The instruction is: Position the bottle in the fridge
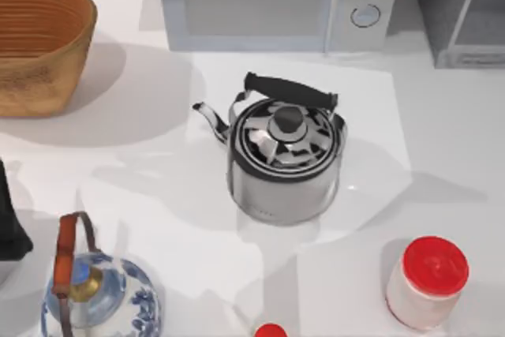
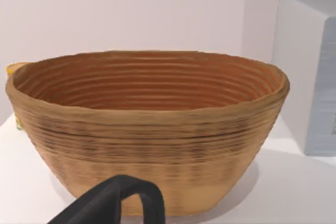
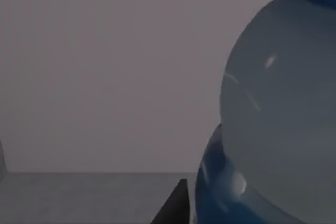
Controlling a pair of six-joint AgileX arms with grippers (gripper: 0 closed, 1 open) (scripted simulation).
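Right up against the right wrist camera is the bottle (image 3: pixel 273 119): pale rounded body, blue band low down, blue again at the very top. A dark edge of the right gripper (image 3: pixel 176 205) pokes in just beside its base. Is it clamped on the bottle or let go? I cannot tell from here. Behind the bottle there is a dim grey floor and a flat grey wall, and I read that as the inside of the fridge (image 1: pixel 465 13). So we look to be at the placing step, with the bottle either carried in or just set down.

What comes next depends on that grip. If the bottle is held, it needs lowering upright onto the floor and a clean release. If it is standing already, the arm wants a straight pull-back that doesn't clip it.

The left gripper (image 2: pixel 118 203) hangs low at the table's left side, facing the basket (image 2: pixel 147 129); open or closed, I cannot tell. It looks idle.

On the table from above, at the near edge are a small red cap (image 1: pixel 271 331), a red-lidded jar (image 1: pixel 426 282) and a porcelain teapot (image 1: pixel 99 297). Mid-table stands the kettle (image 1: pixel 286 159). At the back is the microwave (image 1: pixel 276 1), with the fridge in the far right corner.
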